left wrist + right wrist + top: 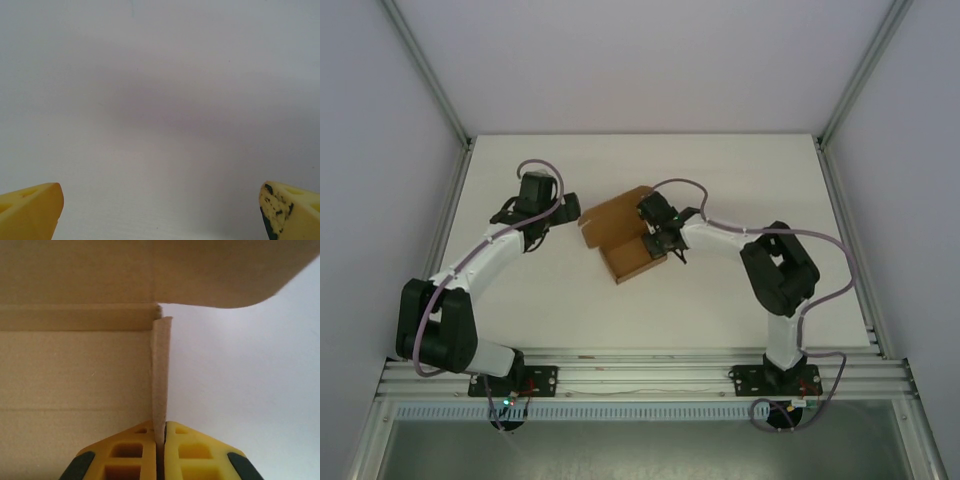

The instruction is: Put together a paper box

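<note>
Right tool (160, 432) pinches an upright side wall of the half-folded paper box (75, 370), base panel lying to its left. Left tool (160, 210) gapes wide over the worktop (160, 100). Keeping that wall square as flaps fold should matter most.

White table (560, 310) bounded by aluminium rails (428, 70) and pale walls (640, 60).

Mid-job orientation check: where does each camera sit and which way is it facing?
Top external: above and behind the bases, looking down on the table; both arms show, left gripper beside the paper box, right gripper at it.
Left wrist: faces bare table; its fingertips sit wide apart.
Right wrist: faces the paper box's inside; its gripper pinches a flap.
Shared: top and right wrist both show the paper box.
</note>
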`<action>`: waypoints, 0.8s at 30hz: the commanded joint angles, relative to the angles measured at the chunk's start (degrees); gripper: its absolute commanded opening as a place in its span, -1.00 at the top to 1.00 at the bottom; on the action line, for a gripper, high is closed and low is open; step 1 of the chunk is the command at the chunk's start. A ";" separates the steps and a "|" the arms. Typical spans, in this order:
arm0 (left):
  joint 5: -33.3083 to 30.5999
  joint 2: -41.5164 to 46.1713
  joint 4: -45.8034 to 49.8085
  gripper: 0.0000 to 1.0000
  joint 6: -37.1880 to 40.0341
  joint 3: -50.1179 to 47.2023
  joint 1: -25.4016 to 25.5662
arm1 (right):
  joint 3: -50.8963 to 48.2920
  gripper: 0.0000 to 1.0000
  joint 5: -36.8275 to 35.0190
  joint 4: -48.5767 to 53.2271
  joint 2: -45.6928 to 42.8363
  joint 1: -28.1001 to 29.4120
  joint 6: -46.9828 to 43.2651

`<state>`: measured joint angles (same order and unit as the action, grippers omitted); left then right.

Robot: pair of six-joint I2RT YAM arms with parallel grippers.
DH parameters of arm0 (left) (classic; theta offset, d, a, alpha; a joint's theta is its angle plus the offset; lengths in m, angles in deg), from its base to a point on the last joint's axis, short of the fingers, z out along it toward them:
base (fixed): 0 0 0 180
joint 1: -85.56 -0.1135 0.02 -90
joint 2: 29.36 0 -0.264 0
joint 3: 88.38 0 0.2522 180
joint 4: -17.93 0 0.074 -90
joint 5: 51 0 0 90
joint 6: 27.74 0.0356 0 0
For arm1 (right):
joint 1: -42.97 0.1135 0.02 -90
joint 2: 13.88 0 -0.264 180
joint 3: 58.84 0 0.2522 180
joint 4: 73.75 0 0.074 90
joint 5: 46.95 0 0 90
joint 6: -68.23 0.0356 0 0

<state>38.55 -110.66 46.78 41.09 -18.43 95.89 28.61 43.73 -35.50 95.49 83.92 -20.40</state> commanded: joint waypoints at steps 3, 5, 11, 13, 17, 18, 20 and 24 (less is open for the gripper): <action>0.80 2.21 -5.27 -1.00 -0.07 -1.55 -0.66 | 1.49 0.85 -18.68 11.42 -0.49 5.45 32.60; 2.19 1.94 -6.50 -1.00 1.27 -1.90 -0.66 | 2.35 0.85 -18.07 13.61 0.09 6.28 35.84; 13.62 2.50 -12.63 -1.00 6.82 -5.01 -0.66 | 1.46 0.83 -15.11 11.65 -1.70 6.95 38.64; 15.39 2.94 -14.04 -1.00 7.92 -5.83 -0.66 | 1.35 0.58 -15.76 10.93 -3.11 7.14 37.78; 15.92 3.25 -12.74 -1.00 10.91 -4.31 -0.66 | 1.72 0.37 -17.42 10.50 -6.63 7.08 32.55; 16.34 3.29 -11.42 -1.00 12.70 -3.23 -0.67 | 1.68 0.01 -17.80 10.46 -8.04 7.09 30.71; 19.49 3.56 -10.18 -1.00 17.81 -1.96 -0.66 | 1.41 -0.35 -18.65 9.59 -10.99 6.71 25.06; 34.34 2.10 -5.85 -1.00 34.23 1.43 -0.67 | -1.53 -0.73 -10.48 1.86 -17.53 2.44 4.17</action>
<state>61.08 -109.19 37.49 61.27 -20.66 95.56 28.28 30.45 -28.72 82.24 89.60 -0.36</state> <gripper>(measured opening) 0.998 0.847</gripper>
